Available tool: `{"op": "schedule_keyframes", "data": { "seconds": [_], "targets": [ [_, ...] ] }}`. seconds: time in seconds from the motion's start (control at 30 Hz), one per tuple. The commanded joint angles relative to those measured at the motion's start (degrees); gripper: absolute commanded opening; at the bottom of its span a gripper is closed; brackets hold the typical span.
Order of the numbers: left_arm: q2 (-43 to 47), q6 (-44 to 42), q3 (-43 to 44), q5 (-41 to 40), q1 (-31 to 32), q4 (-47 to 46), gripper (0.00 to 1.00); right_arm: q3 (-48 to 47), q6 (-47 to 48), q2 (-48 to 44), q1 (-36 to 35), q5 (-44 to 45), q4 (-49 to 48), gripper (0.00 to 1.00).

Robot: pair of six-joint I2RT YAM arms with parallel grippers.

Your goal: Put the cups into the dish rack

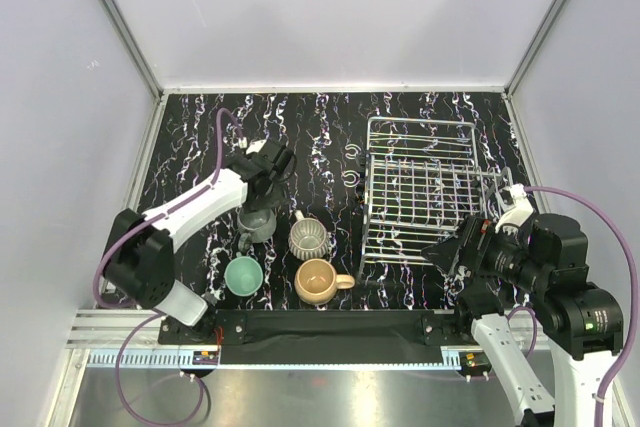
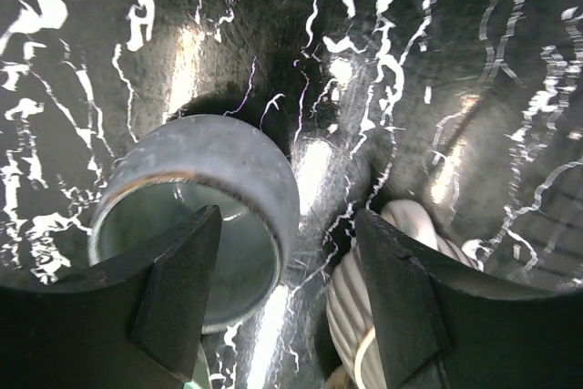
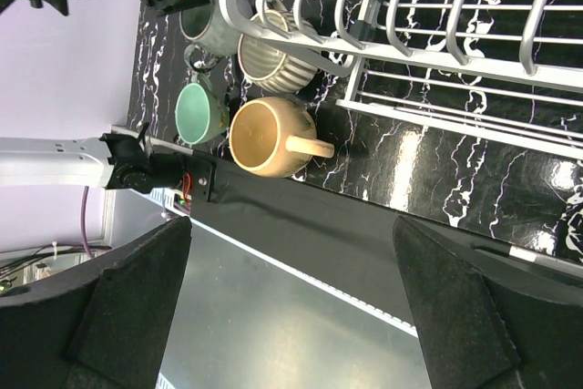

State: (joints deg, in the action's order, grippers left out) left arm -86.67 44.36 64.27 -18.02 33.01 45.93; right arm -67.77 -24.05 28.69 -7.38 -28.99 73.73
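Four cups stand left of the dish rack (image 1: 420,197): a grey-green cup (image 1: 257,223), a ribbed cream cup (image 1: 309,237), a teal-green cup (image 1: 243,275) and a tan cup (image 1: 318,281). My left gripper (image 1: 262,192) reaches down over the grey-green cup (image 2: 200,179). Its jaws straddle the cup's right wall, one finger (image 2: 178,298) over the inside, the other (image 2: 401,316) between this cup and the ribbed cup (image 2: 364,316). A gap shows between wall and outer finger. My right gripper (image 3: 291,307) is open and empty near the rack's front corner (image 3: 410,43), with the tan cup (image 3: 264,138) in its view.
The wire rack holds nothing that I can see. Two small metal rings (image 1: 350,165) lie on the black marbled table left of the rack. A black strip (image 1: 320,332) runs along the near edge. White walls enclose the table.
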Motion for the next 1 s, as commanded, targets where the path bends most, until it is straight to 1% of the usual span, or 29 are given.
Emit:
{"op": "schedule_keyframes", "data": {
  "seconds": [0.0, 0.1, 0.2, 0.3, 0.33, 0.37, 0.43, 0.47, 0.5, 0.67, 0.73, 0.77, 0.8, 0.87, 0.9, 0.93, 0.97],
  "targets": [
    [-1.0, 1.4, -1.2, -0.7, 0.3, -4.8, 0.64, 0.5, -0.2, -0.3, -0.6, 1.5, -2.2, 1.0],
    [-3.2, 2.1, -1.3, -0.1, 0.3, -5.5, 0.61, 1.1, -0.3, -0.7, -0.8, 1.0, -2.6, 1.0],
    [-4.9, 2.7, -1.6, 0.0, 0.3, -5.9, 0.54, 1.3, -0.3, -0.8, -0.9, 1.1, -2.5, 1.0],
    [-5.3, 2.8, -2.0, 0.4, 0.3, -6.9, 0.41, 1.0, 0.0, -0.7, -1.1, 1.7, -2.2, 1.0],
    [-5.3, 2.6, -2.0, 0.4, 0.3, -6.9, 0.35, 1.0, 0.2, -0.6, -1.2, 1.7, -2.1, 1.0],
    [-5.5, 2.5, -1.9, 0.4, 0.3, -6.7, 0.25, 1.0, 0.5, -0.3, -1.3, 1.6, -1.8, 1.0],
    [-5.5, 2.0, -1.7, 0.4, 0.2, -6.6, 0.09, 1.1, 1.1, 0.1, -1.4, 1.0, -1.6, 1.0],
    [-5.3, 1.8, -1.6, 0.4, 0.1, -6.6, 0.03, 1.1, 1.3, 0.1, -1.4, 0.3, -1.2, 1.0],
    [-5.2, 1.7, -1.6, 0.6, 0.0, -6.4, 0.0, 1.1, 1.4, 0.2, -1.5, 0.0, -1.1, 1.0],
    [-1.4, 1.1, -1.0, 1.3, -0.3, -5.9, 0.0, 0.9, 3.3, 0.8, -1.5, -2.9, -1.0, 1.0],
    [3.2, 0.8, -0.4, 2.3, -0.5, -5.8, 0.0, 0.6, 4.5, 1.7, -1.7, -4.3, -1.0, 1.0],
    [5.1, 0.1, 0.1, 4.3, -0.7, -5.8, 0.0, 0.4, 4.8, 2.1, -1.9, -5.2, -1.3, 1.0],
    [9.5, -0.1, 1.5, 5.4, -0.7, -5.9, 0.0, 0.1, 5.2, 3.1, -2.2, -5.4, -1.3, 1.0],
    [13.5, -0.6, 3.2, 8.6, -0.8, -5.9, 0.0, -1.5, 5.4, 4.5, -3.0, -4.4, -1.2, 1.0],
    [17.8, -0.7, 5.2, 9.6, -0.9, -5.7, 0.0, -2.2, 5.4, 6.3, -3.3, -4.1, -1.1, 0.99],
    [19.6, -0.4, 6.4, 10.4, -0.9, -5.7, 0.0, -3.4, 5.3, 7.3, -4.1, -4.1, -1.4, 0.98],
    [21.7, -0.3, 7.1, 12.8, -1.2, -6.0, 0.0, -4.1, 5.3, 8.5, -4.6, -4.4, -1.5, 0.97]
  ]
}}
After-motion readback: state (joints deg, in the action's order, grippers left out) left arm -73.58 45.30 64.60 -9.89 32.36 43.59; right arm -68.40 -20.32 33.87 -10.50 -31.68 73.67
